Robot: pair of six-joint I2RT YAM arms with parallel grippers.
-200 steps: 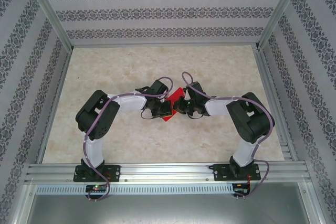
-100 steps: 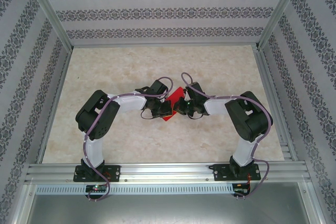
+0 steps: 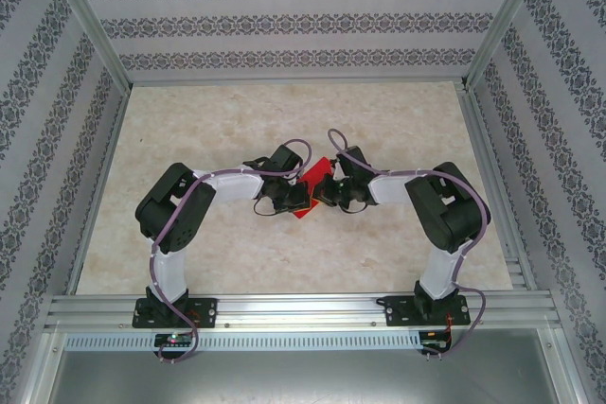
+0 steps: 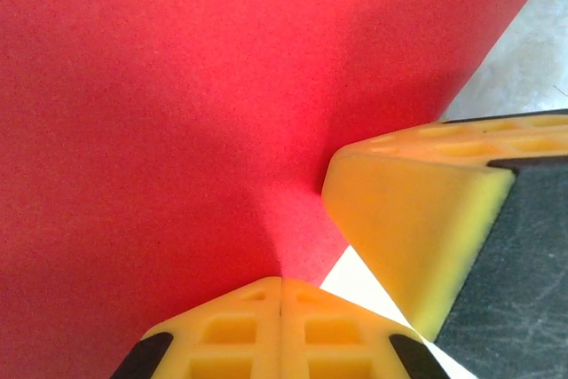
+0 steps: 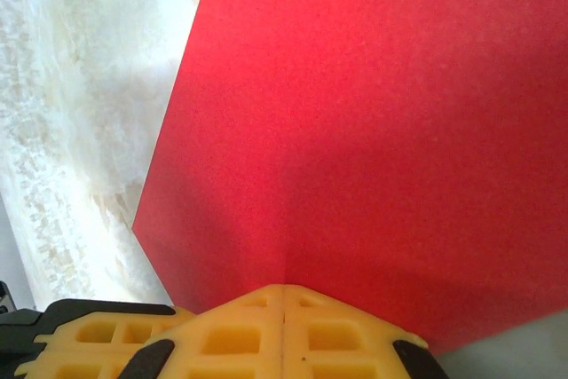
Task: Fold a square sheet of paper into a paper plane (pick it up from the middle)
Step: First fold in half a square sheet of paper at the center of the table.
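The square sheet of paper (image 3: 312, 178) is bright red and is held off the table between my two grippers at mid-table. My left gripper (image 3: 300, 199) is shut on its lower edge; in the left wrist view its yellow fingertips (image 4: 281, 280) pinch the sheet (image 4: 177, 104), which bends along a soft line rising from them. My right gripper (image 3: 321, 194) is also shut on the paper; in the right wrist view its tips (image 5: 282, 288) meet on the sheet (image 5: 373, 113) at a faint crease. The two grippers are almost touching, and the right one's finger (image 4: 417, 228) shows beside the left tips.
The beige marbled tabletop (image 3: 284, 120) lies all around the grippers. Aluminium frame rails (image 3: 284, 309) edge the table, with patterned walls behind and at the sides. A yellow finger of the left gripper (image 5: 98, 335) sits at the lower left of the right wrist view.
The right gripper has edged slightly left toward the left gripper, and a little less of the red sheet shows between them. Both grips have stayed shut.
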